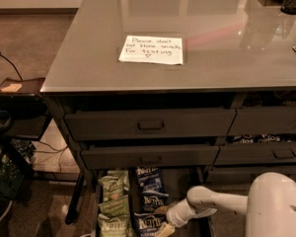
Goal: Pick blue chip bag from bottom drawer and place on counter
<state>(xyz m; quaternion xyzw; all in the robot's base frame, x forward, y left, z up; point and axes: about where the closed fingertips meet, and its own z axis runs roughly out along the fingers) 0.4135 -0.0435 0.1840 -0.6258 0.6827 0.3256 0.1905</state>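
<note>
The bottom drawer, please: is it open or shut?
Open: the bottom drawer is pulled out, and the gripper is by the blue chip bags inside.

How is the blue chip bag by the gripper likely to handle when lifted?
The blue chip bag, beside the gripper in the bottom drawer, looks puffy and crinkled, so it is probably light and floppy. Its smooth-looking film may slip. Another blue chip bag lies right against it, so that one might drag along.

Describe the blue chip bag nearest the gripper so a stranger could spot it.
Below the grey counter, the open bottom drawer holds two columns of chip bags. The blue chip bag is the right column's frontmost, beside the gripper. Left of it lie green bags; other blue bags sit farther back.
</note>
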